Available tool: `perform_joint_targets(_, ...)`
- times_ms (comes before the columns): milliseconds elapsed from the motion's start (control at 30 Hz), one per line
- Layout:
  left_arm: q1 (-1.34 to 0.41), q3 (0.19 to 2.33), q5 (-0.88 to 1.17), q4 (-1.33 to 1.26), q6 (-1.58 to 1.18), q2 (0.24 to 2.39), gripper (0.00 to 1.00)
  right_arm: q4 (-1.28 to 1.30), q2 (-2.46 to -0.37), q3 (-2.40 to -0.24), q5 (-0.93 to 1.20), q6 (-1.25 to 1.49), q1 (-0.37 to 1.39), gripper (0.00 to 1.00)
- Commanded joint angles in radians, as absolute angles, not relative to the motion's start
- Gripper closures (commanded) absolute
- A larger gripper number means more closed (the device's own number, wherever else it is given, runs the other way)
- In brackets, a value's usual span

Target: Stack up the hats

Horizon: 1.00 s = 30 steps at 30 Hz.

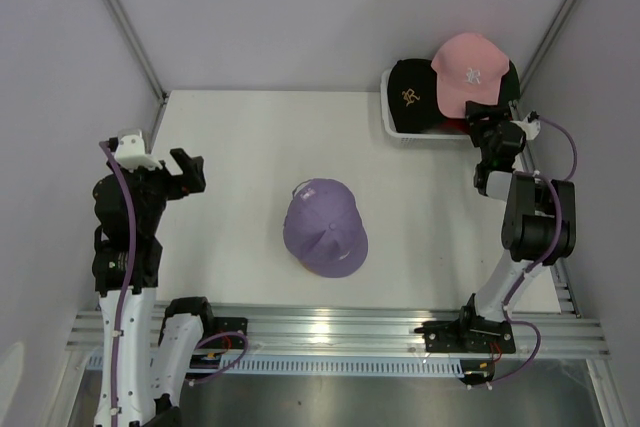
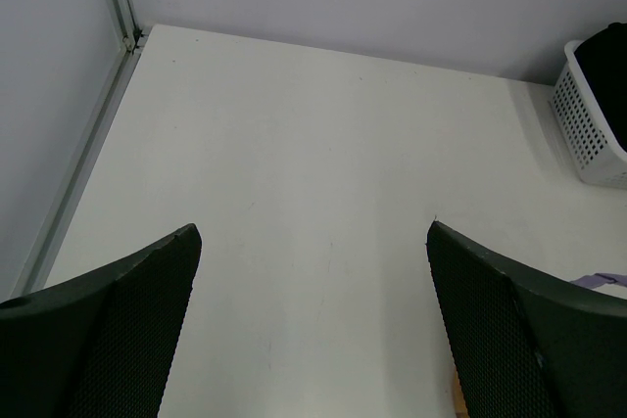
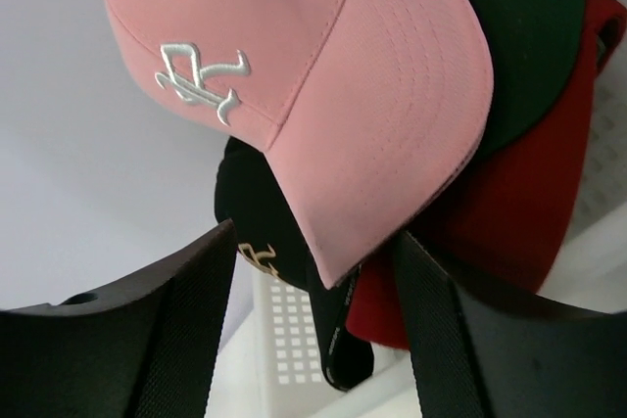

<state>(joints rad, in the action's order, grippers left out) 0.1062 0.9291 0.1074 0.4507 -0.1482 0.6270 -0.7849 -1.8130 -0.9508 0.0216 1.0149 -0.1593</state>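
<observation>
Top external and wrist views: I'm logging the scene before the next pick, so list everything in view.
purple cap: one, purple, table centre
pink cap: one, pink, atop the basket pile
black cap: one, black, basket's left side
dark green cap: one, dark green, under the pink cap
red cap: one, red, low in the pile
basket: one, white mesh, table's far right corner
table: one, white, under everything
left end effector: one, black, open, over the table's left
right end effector: one, black, open, astride the pink cap's brim

White table point(image 1: 240, 137) with purple cap point(image 1: 325, 227) mid-surface, white mesh basket point(image 2: 588, 134) far-right corner.
</observation>
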Motion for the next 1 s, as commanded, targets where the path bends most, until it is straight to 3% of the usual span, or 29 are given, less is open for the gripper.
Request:
perform_joint_targets(0,0.121,0.94,0.103,0.428,-0.133,0.63,0.0,-0.983,-1.884,-0.991,-0.012,1.057,-0.166,0.32)
perform_joint_targets(100,0.126,0.939,0.101,0.43,-0.133,0.632,0.01,-1.052,-1.95,-1.023,0.026,1.092,-0.169,0.32)
perform_joint_targets(233,0.126,0.94,0.097,0.429,-0.132,0.632,0.0,-1.104,-1.991,-1.046,0.055,1.115,-0.17,0.58)
perform_joint_targets(333,0.127,0.942,0.097,0.43,-0.132,0.63,0.0,-1.108,-1.965,-1.037,0.061,1.089,-0.172,0.86)
perform_joint_targets(433,0.129,0.94,0.101,0.428,-0.132,0.629,0.01,-1.127,-1.924,-1.028,0.09,1.069,-0.172,1.0)
perform_joint_targets(733,0.133,0.94,0.118,0.428,-0.138,0.614,0.0,-1.236,-1.891,-1.181,0.383,1.176,-0.17,1.0)
perform_joint_targets(967,0.132,0.939,0.126,0.423,-0.141,0.588,0.01,-1.284,-1.855,-1.256,0.46,1.299,-0.14,1.0)
